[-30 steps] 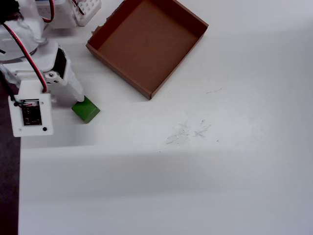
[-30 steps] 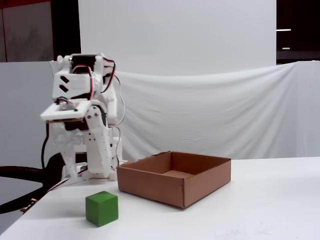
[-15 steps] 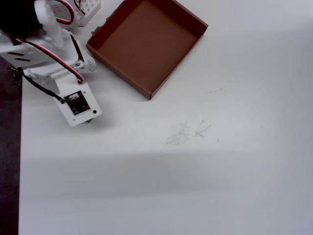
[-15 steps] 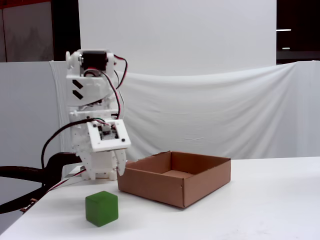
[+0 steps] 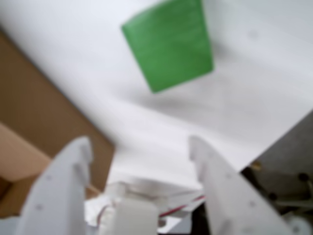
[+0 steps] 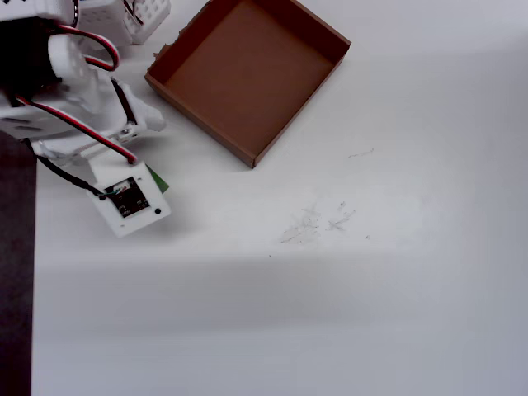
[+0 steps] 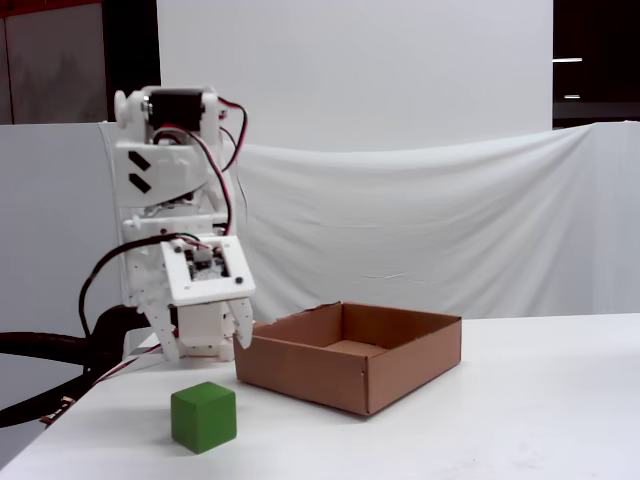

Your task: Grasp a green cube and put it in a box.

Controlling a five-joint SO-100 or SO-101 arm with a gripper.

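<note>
The pincer [image 7: 200, 352] is seen released, its two white fingers [image 5: 63, 181] spread apart with nothing between them. The green cube [image 7: 204, 416] is found on the white table [image 7: 520, 400] just below the fingertips, not touched by them. In the fixed view the box [image 7: 350, 355] is placed right of the pincer, near it.

No readable text, labels, brand names, numbers or signs appear in any of the three views. The green cube [image 7: 204, 417], the brown cardboard box [image 7: 352, 355] and the white arm's gripper [image 7: 205, 350] all show plain, unmarked surfaces.
</note>
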